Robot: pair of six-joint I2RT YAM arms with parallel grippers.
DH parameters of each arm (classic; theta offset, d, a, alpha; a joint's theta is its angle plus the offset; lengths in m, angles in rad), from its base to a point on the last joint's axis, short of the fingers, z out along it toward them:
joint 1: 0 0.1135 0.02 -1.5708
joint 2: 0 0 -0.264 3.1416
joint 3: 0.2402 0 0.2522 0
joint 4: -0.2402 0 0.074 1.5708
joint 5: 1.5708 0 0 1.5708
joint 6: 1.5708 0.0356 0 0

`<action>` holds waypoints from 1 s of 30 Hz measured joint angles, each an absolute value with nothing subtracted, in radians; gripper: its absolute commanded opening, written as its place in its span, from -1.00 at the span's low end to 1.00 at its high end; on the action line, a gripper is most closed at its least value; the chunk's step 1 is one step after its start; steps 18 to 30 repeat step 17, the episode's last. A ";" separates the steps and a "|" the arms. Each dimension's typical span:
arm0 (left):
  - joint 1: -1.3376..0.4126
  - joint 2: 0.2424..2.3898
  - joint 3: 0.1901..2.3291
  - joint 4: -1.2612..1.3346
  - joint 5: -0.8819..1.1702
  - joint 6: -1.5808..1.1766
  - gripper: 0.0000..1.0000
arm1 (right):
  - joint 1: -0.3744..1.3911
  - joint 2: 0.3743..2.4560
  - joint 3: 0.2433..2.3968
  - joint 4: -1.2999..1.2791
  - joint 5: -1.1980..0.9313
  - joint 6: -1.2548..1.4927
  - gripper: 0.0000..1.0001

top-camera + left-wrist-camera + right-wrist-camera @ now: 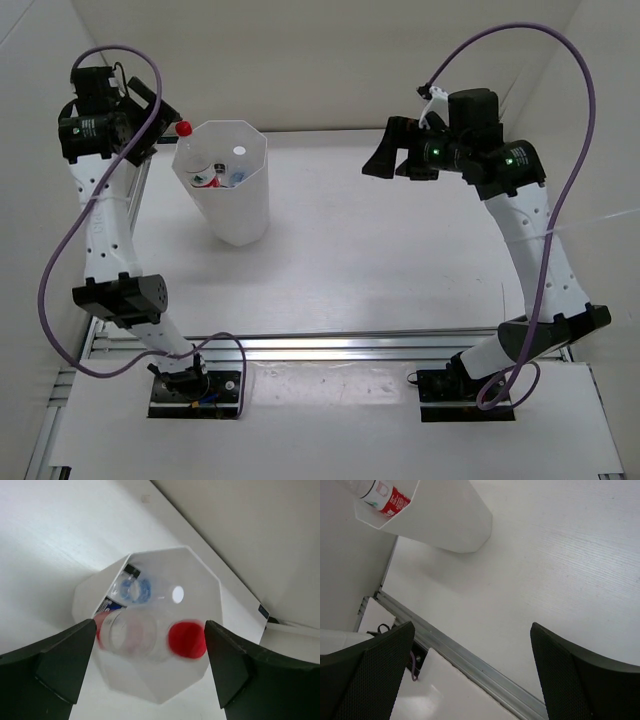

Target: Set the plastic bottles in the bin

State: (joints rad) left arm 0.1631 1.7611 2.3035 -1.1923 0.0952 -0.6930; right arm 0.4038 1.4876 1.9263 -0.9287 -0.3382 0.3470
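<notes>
The left hand (pixel 150 626) hangs over the bin (pixel 245 215), which stands near the far left corner of the table (pixel 400 250), so that whatever it lets go falls inside. It is spread wide. 1 red-capped bottle (pixel 134 636) shows blurred in the gap above the opening. It is probably dropping free, though contact cannot be ruled out. Other bottles (pixel 135 587) already lie at the bottom. The right hand (pixel 471 627) hovers wide and empty toward the table's right edge, out of the way.
</notes>
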 measured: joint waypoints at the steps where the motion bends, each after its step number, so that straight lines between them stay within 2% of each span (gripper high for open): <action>1: 0.166 1.740 2.286 -1.193 0.085 -0.693 1.00 | 0.398 1.488 1.938 -0.943 -0.335 0.357 1.00; 6: 0.173 1.394 1.907 -1.182 -0.018 -0.691 1.00 | 0.379 1.472 2.006 -0.990 -0.313 0.393 1.00; 10: 0.172 1.116 1.593 -1.268 -0.147 -0.735 1.00 | 0.381 1.378 1.908 -0.987 -0.260 0.426 1.00; 12: 0.174 1.072 1.497 -1.328 -0.222 -0.773 1.00 | 0.388 1.321 1.836 -0.991 -0.203 0.456 1.00; 17: 0.176 1.203 1.487 -1.363 -0.394 -0.876 1.00 | 0.421 1.284 1.785 -1.020 -0.038 0.508 1.00; 30: 0.176 1.203 1.487 -1.363 -0.394 -0.876 1.00 | 0.421 1.284 1.785 -1.020 -0.038 0.508 1.00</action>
